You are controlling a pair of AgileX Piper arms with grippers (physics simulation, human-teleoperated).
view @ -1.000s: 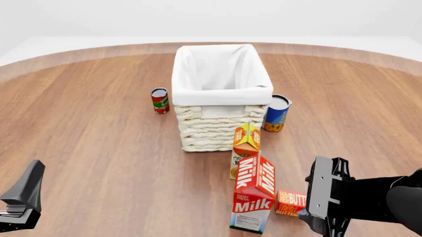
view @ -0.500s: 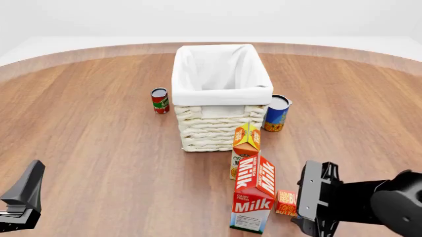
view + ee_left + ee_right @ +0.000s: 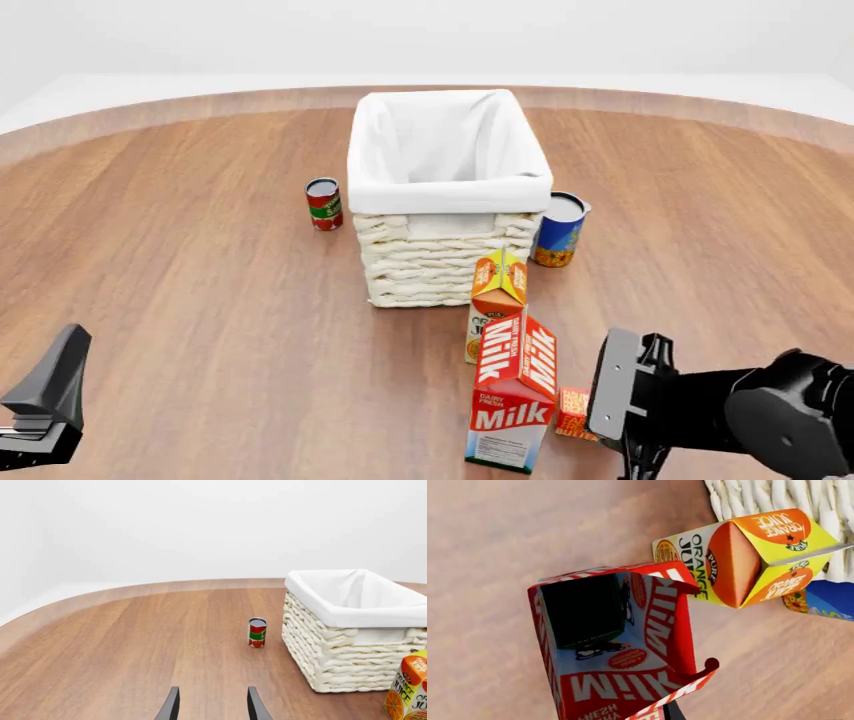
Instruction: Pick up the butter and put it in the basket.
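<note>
1. The right gripper (image 3: 627,445) hangs low beside the milk carton (image 3: 514,392); its fingers are mostly cut off, so whether they are parted or closed cannot be told.
2. The butter (image 3: 575,413) lies on the table (image 3: 187,280), mostly hidden between carton and gripper.
3. The left gripper (image 3: 212,707) has its fingers apart, holding nothing.
4. The basket (image 3: 447,230) stands beyond the juice carton (image 3: 497,295).

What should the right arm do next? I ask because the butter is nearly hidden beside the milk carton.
Probably lower the right gripper straight onto the butter, keeping off the milk carton. Only a sliver of butter shows between carton and gripper, and the carton stands close enough to be knocked. Whether the jaws are open cannot be told.
</note>
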